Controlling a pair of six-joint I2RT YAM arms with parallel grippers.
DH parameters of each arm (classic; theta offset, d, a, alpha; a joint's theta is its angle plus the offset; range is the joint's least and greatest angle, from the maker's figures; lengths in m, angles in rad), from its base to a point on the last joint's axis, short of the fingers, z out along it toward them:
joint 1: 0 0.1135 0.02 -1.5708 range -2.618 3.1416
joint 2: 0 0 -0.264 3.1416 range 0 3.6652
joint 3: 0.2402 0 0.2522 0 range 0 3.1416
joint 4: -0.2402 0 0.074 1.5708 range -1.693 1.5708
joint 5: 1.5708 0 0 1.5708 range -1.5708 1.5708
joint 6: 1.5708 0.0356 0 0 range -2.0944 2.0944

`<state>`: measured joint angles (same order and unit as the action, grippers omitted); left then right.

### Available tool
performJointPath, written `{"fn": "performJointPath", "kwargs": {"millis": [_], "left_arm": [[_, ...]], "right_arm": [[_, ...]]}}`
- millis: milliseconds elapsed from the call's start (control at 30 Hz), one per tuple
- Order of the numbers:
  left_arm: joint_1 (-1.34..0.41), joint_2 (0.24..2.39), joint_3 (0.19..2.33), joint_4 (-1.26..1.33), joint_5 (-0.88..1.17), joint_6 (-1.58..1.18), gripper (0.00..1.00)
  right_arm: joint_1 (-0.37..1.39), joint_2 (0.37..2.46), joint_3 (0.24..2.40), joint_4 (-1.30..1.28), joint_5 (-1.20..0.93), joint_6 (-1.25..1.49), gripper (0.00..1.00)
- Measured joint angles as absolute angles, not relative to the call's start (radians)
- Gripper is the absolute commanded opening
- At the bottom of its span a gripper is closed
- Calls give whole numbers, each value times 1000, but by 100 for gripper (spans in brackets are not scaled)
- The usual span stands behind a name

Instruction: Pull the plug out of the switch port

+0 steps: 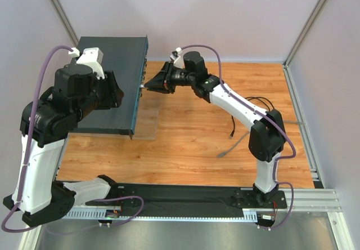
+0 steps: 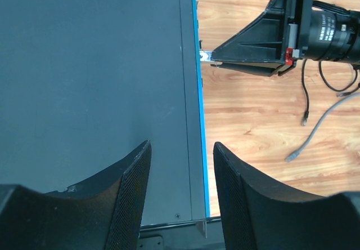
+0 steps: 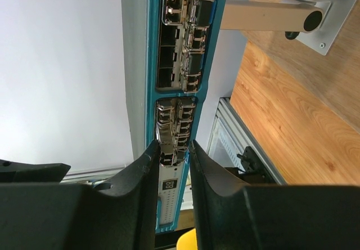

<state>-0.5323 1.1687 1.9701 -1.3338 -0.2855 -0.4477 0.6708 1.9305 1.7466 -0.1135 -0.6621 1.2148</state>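
Right gripper [image 1: 147, 85]: clamps the plug [image 2: 205, 54] at the switch [image 1: 125, 53] front, 10 o'clock on the wooden table [image 1: 185, 143]. Left gripper [image 2: 181, 146]: hovers, fingers apart, over the switch top. Pale walls [image 1: 225, 13] all round.

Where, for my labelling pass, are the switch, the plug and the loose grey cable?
switch [image 1: 126, 64]: top external view, bare top panel.
plug [image 2: 206, 54]: left wrist view, its clear body.
loose grey cable [image 1: 235, 144]: top external view, mid-length.
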Motion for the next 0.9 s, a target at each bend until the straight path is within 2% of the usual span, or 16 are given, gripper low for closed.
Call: {"fn": "performJointPath", "kwargs": {"millis": [400,467,533,600,633,900], "left_arm": [[-528,1168,1961,-1334,-277,-448,57],[-528,1168,1959,-1333,-273,-449,56],[-527,1169,1959,-1333,-271,-448,57],[-527,1169,1959,-1333,-271,-448,57],[-527,1169,1959,-1333,-270,-448,57],[-521,1169,1956,-1333,-257,-448,57]], "right_arm": [[645,1844,1620,-36,-687,1243,0],[643,1844,1620,-27,-691,1245,8],[642,1844,1620,-24,-690,1243,26],[642,1844,1619,-27,-687,1234,35],[642,1844,1619,-29,-685,1227,44],[641,1847,1640,-56,-683,1204,49]]}}
